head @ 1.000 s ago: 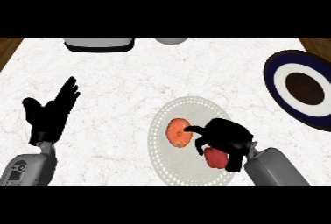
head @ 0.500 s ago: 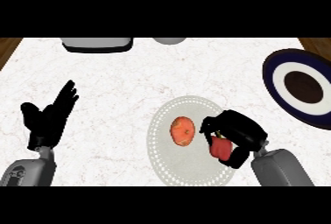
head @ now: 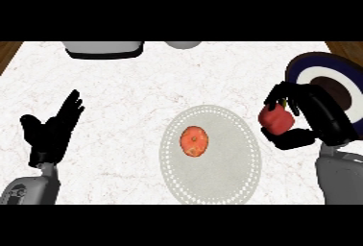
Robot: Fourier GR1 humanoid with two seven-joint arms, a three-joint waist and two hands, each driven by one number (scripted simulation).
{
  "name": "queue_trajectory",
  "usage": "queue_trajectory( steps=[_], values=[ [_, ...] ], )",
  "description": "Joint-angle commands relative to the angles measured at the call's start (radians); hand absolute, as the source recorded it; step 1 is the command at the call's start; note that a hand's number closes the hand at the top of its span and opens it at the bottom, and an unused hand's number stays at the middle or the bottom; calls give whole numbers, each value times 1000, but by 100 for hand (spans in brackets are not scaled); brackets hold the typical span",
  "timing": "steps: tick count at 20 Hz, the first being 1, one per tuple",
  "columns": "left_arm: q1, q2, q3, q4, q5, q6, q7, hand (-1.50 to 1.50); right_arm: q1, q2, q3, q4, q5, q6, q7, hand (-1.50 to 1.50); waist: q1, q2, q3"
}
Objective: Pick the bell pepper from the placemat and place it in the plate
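A white marbled desk (head: 142,81) seen from steeply above. At the right of the frame, the right robot hand (head: 312,120) has its black fingers and thumb curled around a red bell pepper (head: 276,120), gripping it from the side so the red body and a bit of green stem show between the fingers. The pepper is held clear of the pale, round, dotted placemat (head: 220,182) in the lower middle of the frame, just past the mat's right edge. It sits between the mat and the plate (head: 305,72), a dark blue-rimmed plate with a white ring and dark centre at the upper right edge, partly hidden behind the hand. The pepper is near the plate's rim but not over its centre, so the carry looks well along, with the release yet to come.

An orange, round fruit or vegetable (head: 193,141) lies alone near the middle of the placemat, not part of the task.

At the left of the frame, the left robot hand (head: 50,132) rests open, fingers straight and pointing up, holding nothing, well apart from everything else.

At the upper edge sit a grey and black object (head: 102,49) and a pale rounded one (head: 183,44), both cut off.
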Motion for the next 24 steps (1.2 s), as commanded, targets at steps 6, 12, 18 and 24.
queue_trajectory(
  steps=[6, 12, 18, 24],
  values=[
    [-18, -51, -47, -27, -36, 32, 26, 0, -43, -41, -289, -122, -60, -118, 185, 150, 16, 6, 1],
    [-118, -12, 6, 80, -13, -12, 24, 0, -162, -149, -457, 66, -218, -72, 238, 150, 18, 10, 1],
    [-86, -22, 6, 78, -34, -11, -4, 0, -173, -273, -497, 378, -181, -189, 72, 150, 29, 12, 1],
    [-68, -64, -27, 19, -57, 24, 24, 0, -229, -419, -547, 791, -176, -266, -171, 150, 41, 16, 3]
  ],
)
